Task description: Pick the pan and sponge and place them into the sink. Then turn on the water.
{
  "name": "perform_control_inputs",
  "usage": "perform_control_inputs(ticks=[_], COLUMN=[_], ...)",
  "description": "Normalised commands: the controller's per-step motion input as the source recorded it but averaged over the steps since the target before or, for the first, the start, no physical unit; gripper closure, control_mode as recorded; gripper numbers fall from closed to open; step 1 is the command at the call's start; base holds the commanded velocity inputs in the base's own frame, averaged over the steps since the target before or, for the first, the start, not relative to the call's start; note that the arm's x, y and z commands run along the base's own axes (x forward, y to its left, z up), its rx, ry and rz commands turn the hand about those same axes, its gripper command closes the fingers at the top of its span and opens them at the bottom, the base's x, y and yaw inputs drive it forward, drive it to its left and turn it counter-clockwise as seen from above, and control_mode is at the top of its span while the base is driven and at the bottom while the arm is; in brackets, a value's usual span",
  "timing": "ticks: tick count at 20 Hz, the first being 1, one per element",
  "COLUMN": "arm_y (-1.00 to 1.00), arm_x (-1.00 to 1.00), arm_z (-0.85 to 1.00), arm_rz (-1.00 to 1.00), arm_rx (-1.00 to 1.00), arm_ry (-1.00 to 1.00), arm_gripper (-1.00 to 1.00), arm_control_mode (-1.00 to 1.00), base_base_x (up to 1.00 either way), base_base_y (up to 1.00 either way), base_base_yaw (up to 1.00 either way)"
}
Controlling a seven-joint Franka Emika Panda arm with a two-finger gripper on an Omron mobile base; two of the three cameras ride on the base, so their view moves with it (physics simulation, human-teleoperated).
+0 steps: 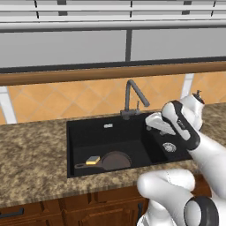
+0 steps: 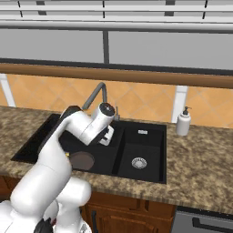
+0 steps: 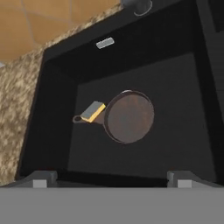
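Two things, the pan (image 3: pixel 129 116) and sponge (image 3: pixel 93 111), are seen in the sink (image 1: pixel 88 132); the tool (image 3: pixel 112 177) is held wide apart, empty, above.

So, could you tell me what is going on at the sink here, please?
The robot arm is clearing up at the black sink. The pan already lies in the large basin, and the sponge rests on its handle. The hand is open and holds nothing; it hangs above the sink near the faucet. No water is running, so turning on the water looks like the step left.
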Motion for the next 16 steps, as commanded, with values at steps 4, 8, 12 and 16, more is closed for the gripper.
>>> perform_control_inputs(ticks=[4, 8, 12, 16], arm_y=[-0.83, -0.32, 0.0, 0.0], arm_x=[0.24, 0.3, 0.31, 0.36], arm_z=[0.0, -0.2, -0.26, -0.19], arm_rz=[0.07, 0.01, 0.0, 0.0], arm_rx=[0.12, 0.02, 0.15, 0.17], arm_ry=[0.0, 0.0, -0.04, -0.02], arm_gripper=[-1.0, -1.0, -1.0, -1.0], arm_control_mode=[-1.0, -1.0, -1.0, -1.0], base_base_x=[0.0, 0.0, 0.0, 0.0], base_base_y=[0.0, 0.0, 0.0, 0.0], base_base_yaw=[0.0, 0.0, 0.0, 0.0])
